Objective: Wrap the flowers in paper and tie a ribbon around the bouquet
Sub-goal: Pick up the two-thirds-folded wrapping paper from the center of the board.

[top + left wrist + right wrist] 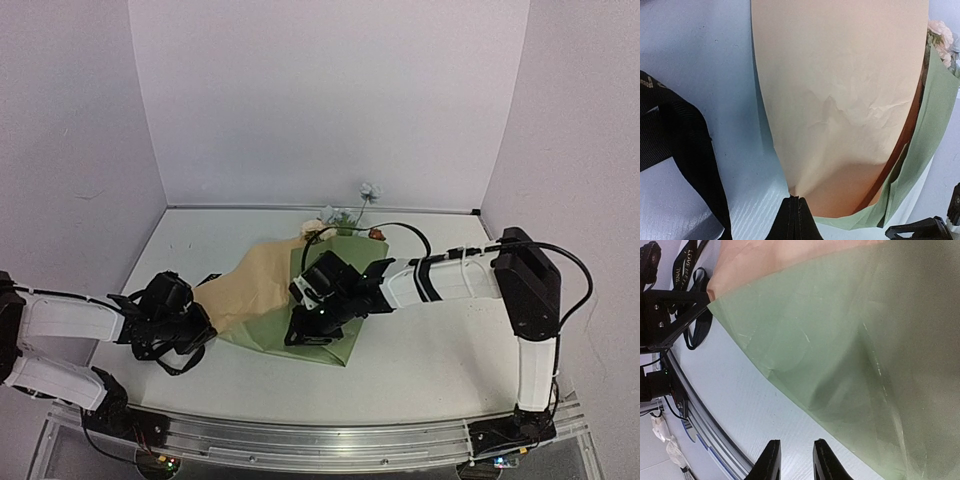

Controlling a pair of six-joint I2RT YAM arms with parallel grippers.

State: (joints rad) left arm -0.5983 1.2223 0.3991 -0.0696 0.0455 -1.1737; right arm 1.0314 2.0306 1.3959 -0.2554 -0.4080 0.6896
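Note:
The paper lies mid-table, its tan face folded over toward the left and its olive-green face spread beneath. The flowers stick out at its far end and show at the top right of the left wrist view. My left gripper is shut on the tan corner of the paper, which rises from its tips. My right gripper hovers over the white table just off the green sheet's near edge, jaws slightly open with nothing between them. The black ribbon lies looped beside the left gripper.
A metal rail runs along the table's near edge, close behind my right fingers. The left gripper's black body and the lettered ribbon sit at the paper's left corner. White walls enclose the back and sides.

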